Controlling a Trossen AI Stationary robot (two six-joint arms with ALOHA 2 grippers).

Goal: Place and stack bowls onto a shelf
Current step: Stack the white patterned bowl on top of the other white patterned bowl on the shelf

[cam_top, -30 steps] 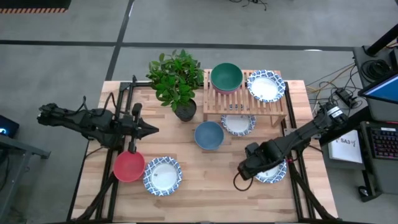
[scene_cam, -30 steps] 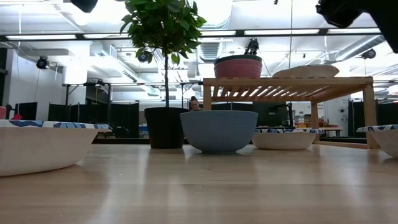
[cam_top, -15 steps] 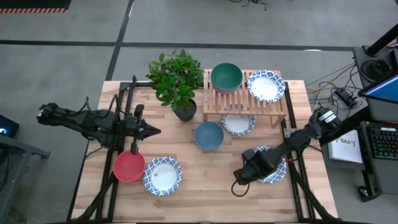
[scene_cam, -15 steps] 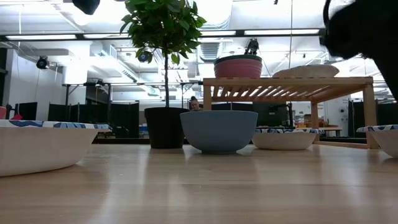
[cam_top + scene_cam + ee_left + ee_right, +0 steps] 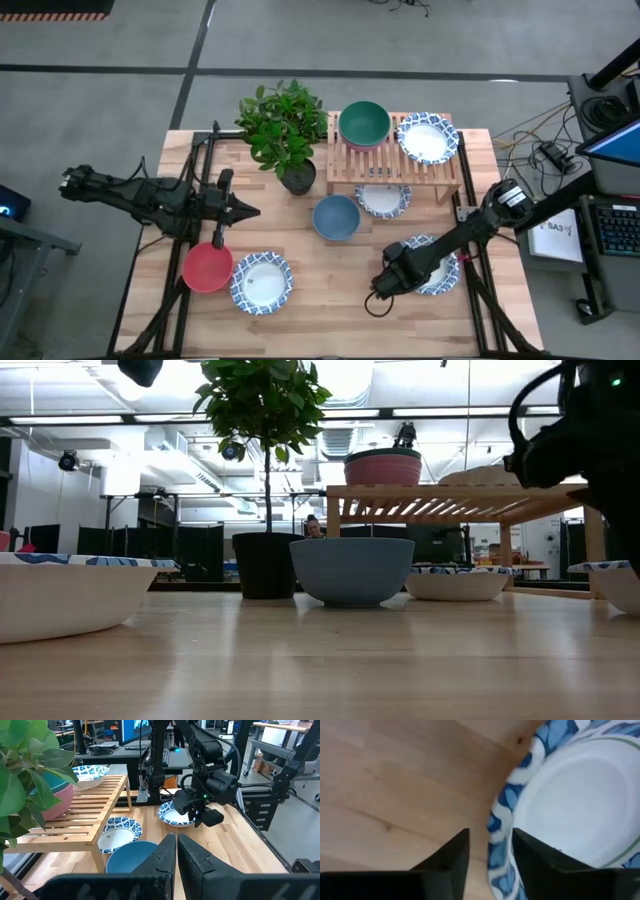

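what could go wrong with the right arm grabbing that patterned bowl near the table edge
The right gripper straddles only the thin rim of the white patterned bowl, with one finger outside it. A shallow pinch like that could slip or tip the bowl on lifting.

That bowl sits close to the table's right edge, so a nudge might push it off.

On the way to the shelf, the arm could clip the blue bowl.

table (image 5: 330,300): pale wood, satin | shelf (image 5: 395,165): slatted wood | patterned bowl (image 5: 580,805): glossy
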